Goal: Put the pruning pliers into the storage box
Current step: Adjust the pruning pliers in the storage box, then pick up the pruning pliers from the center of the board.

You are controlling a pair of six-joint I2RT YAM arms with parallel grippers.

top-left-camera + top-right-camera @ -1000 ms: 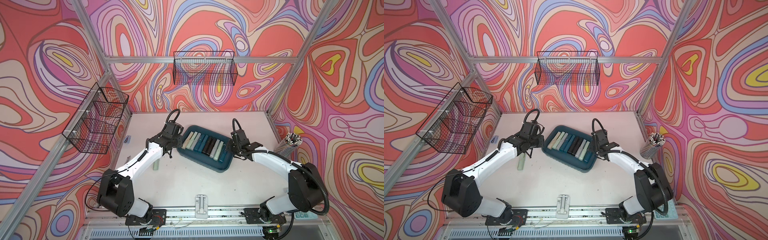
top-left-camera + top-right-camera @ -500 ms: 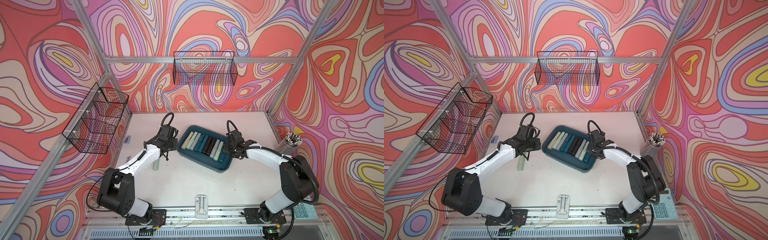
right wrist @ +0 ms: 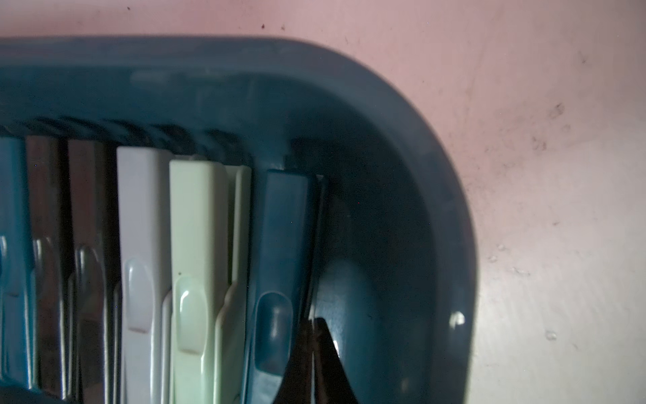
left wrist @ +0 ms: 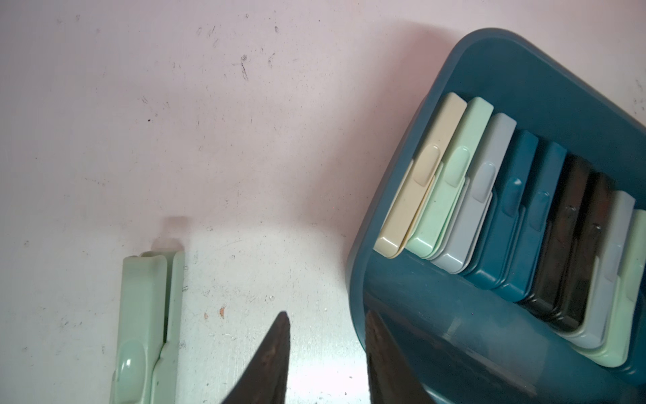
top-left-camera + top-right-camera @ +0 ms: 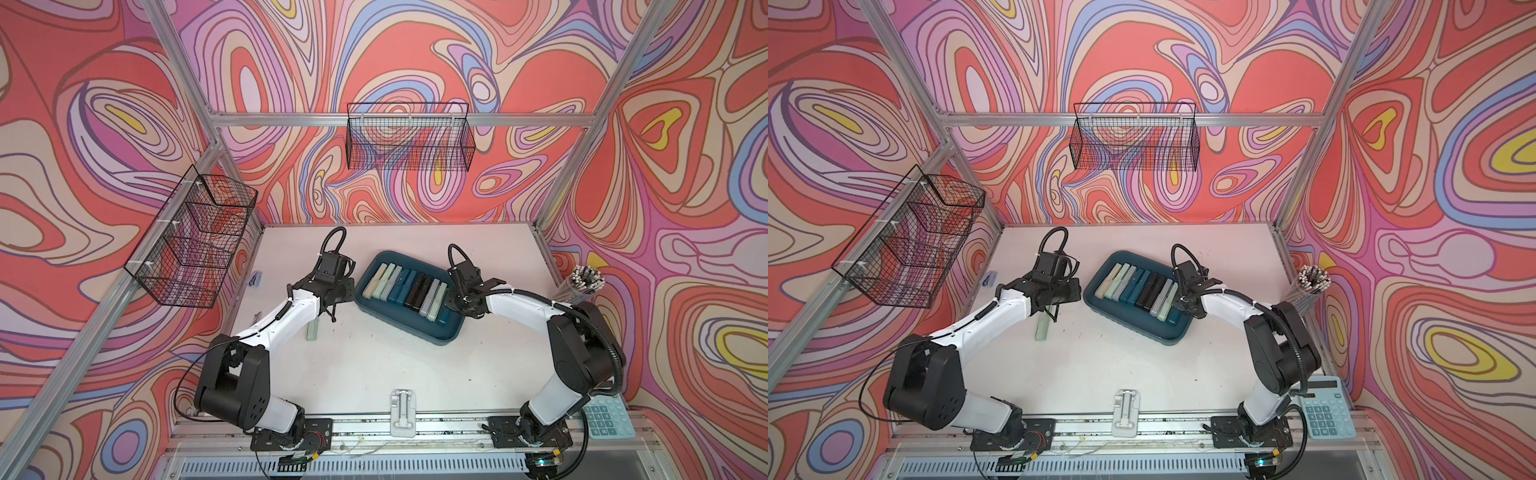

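Pruning pliers (image 5: 409, 291) mostly lie side by side in the storage box (image 5: 415, 331), ten as far as I can count, while one pale green pair (image 4: 143, 325) is left on the table (image 5: 374, 374) near the box. The left gripper (image 4: 328, 314) hangs partly open and empty between that loose pair and the box's corner. The right gripper (image 3: 314, 325) is closed on nothing, its tips down inside the box at the row's end.

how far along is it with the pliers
Done: about ten pruning pliers lie side by side in the storage box. In hand: nothing; left gripper is open at the box's edge, right gripper shut over its end. Left: one pale green pliers on the table.
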